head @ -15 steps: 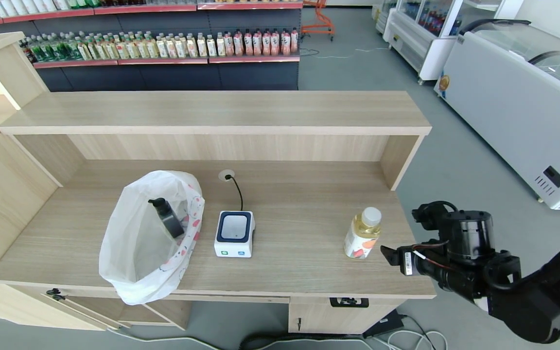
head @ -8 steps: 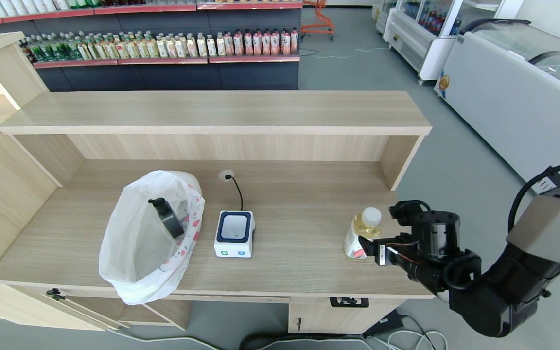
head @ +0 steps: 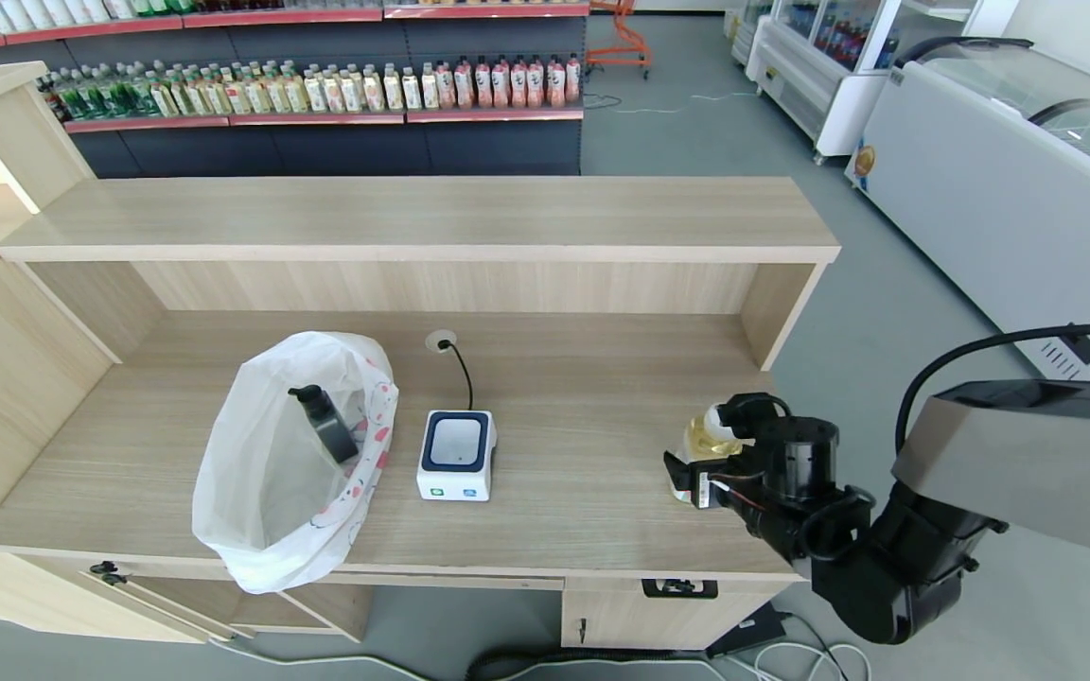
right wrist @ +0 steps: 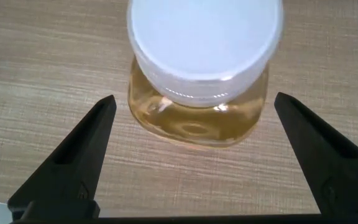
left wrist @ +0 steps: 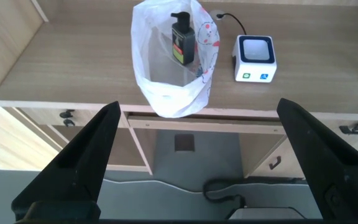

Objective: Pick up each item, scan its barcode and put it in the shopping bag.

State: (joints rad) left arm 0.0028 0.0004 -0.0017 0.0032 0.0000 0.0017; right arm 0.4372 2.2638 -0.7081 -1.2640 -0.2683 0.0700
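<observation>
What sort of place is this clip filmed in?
Most likely a convenience store checkout, real or mock: shelves of bottled drinks behind, freezers to the right, and a scanner and bag on a wooden counter.

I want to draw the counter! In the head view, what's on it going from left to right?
shopping bag → barcode scanner → bottle of yellow liquid

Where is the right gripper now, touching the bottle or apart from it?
Apart. Right wrist view: the right gripper is open, fingers flanking the bottle, bare counter between.
</observation>
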